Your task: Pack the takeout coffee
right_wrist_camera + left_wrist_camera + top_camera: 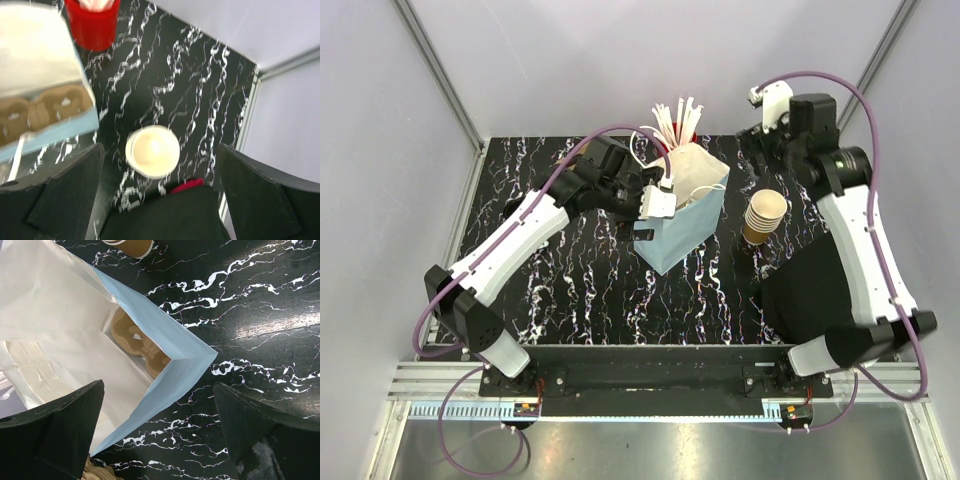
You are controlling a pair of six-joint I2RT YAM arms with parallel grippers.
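The takeout coffee (pixel 763 217) is a tan paper cup standing upright, right of the pale blue paper bag (pixel 682 222). In the right wrist view it shows from above as a pale round mouth (pixel 152 151), blurred, well below and between my right gripper's (pixel 160 150) open fingers. In the top view the right gripper (pixel 782 130) hangs high at the back right. My left gripper (pixel 655 205) is at the bag's left side, open and empty; it straddles the bag's blue rim (pixel 170 385). A brown cardboard cup carrier (pixel 135 340) lies inside the bag.
A red cup of white sticks (pixel 680 125) stands behind the bag. A ribbed tan thing (pixel 102 472), like stacked cup rims, lies under the left finger. A black sheet-like thing (pixel 805 290) covers the table's right side. Grey walls enclose the table.
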